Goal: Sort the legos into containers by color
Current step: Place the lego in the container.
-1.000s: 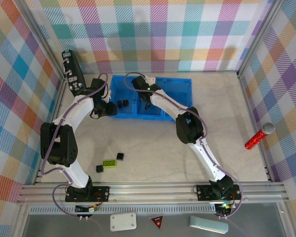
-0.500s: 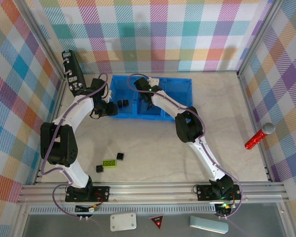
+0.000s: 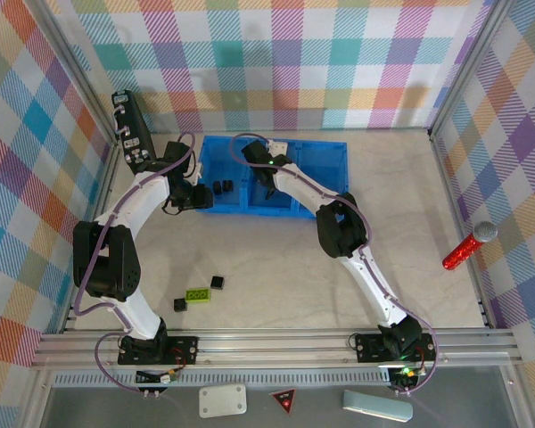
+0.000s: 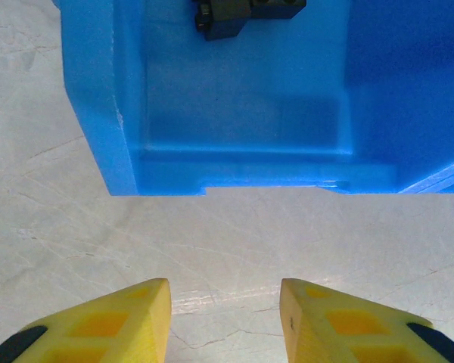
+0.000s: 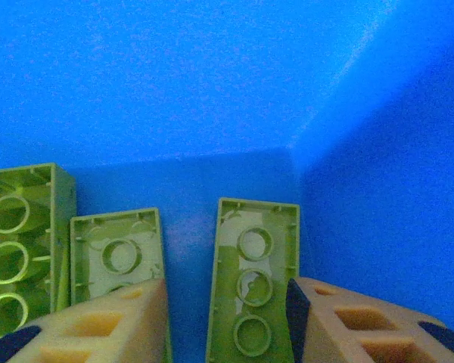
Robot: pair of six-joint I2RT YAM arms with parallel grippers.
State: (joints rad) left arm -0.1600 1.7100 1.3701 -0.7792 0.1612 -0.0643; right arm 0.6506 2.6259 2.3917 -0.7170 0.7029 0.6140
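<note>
The long blue tray [image 3: 325, 165] lies at the back of the table. My right gripper [image 3: 269, 189] reaches down into its middle compartment [image 5: 212, 113]. It is open [image 5: 227, 291], astride a lime-green brick [image 5: 253, 287] that lies underside up on the floor; the right finger touches it, the left stands apart. Two more green bricks [image 5: 113, 253] [image 5: 19, 242] lie to the left. My left gripper [image 3: 199, 193] hovers open [image 4: 225, 291] over bare table just outside the tray's left compartment [image 4: 234, 98], which holds black cubes [image 4: 246, 11] [image 3: 221, 187]. One green brick [image 3: 196, 295] and two black cubes [image 3: 217, 283] [image 3: 179, 305] lie on the near table.
A red-handled, silver-headed stick [image 3: 469, 246] lies at the right wall. A black device [image 3: 129, 129] stands by the left wall behind the left arm. Plaid walls close in three sides.
The right wrist has shifted slightly over the middle compartment. The left arm and the loose bricks have not moved.
</note>
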